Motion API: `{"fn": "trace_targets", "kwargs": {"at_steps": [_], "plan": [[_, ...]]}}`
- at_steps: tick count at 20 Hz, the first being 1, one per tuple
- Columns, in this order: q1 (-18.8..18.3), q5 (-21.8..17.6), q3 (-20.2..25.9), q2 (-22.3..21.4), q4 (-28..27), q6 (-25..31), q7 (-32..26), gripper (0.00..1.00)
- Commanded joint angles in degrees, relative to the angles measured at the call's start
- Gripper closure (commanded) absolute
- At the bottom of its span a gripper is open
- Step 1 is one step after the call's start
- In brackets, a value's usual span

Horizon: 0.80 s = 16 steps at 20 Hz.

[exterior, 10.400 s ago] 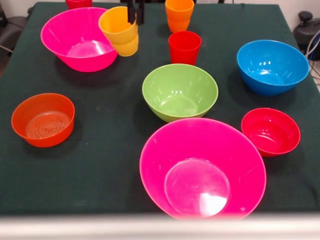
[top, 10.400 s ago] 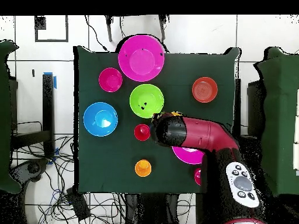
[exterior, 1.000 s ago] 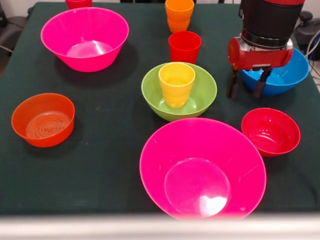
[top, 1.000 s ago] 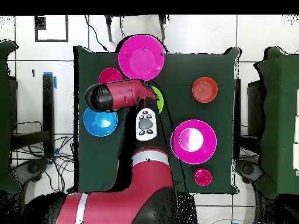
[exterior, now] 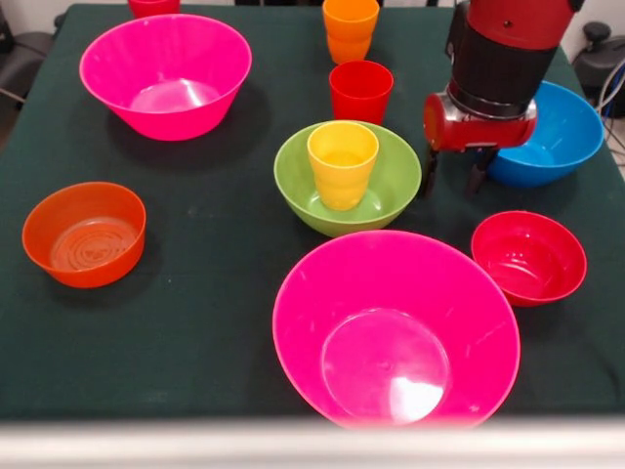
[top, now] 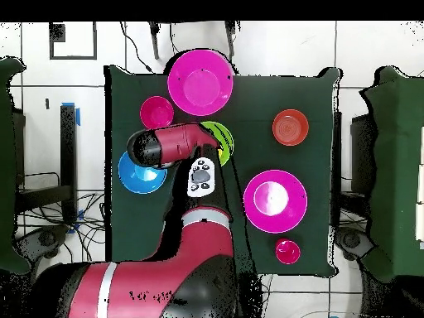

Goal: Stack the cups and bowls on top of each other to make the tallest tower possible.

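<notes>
- One yellow cup (exterior: 343, 163) is standing upright inside the lime-green bowl (exterior: 389, 191).
- The gripper (exterior: 454, 179) is hanging empty just beside that bowl, fingers spread apart.
- The small red bowl (exterior: 528, 257) is sitting near it on the desk (exterior: 195, 293).

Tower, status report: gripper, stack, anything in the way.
Gripper open, empty, hanging between lime-green bowl and blue bowl. Yellow cup upright in lime-green bowl. Small red bowl on the cloth, not stacked. Nothing over it.
</notes>
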Motion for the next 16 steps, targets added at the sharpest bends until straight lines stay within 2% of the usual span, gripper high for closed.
{"fn": "trace_targets", "kwargs": {"at_steps": [1,3,6,7,16], "plan": [[0.0,1.0,1.4,3.4,-1.4,-5.5,10.2,0.00],[-0.2,1.5,1.8,2.2,-0.2,-5.7,10.1,0.00],[0.4,3.1,1.9,-2.5,2.2,-0.9,9.8,0.00],[0.6,3.3,1.6,-4.2,4.1,-0.9,10.2,0.00],[1.8,6.6,1.4,-6.4,3.3,3.3,10.2,0.00]]}}
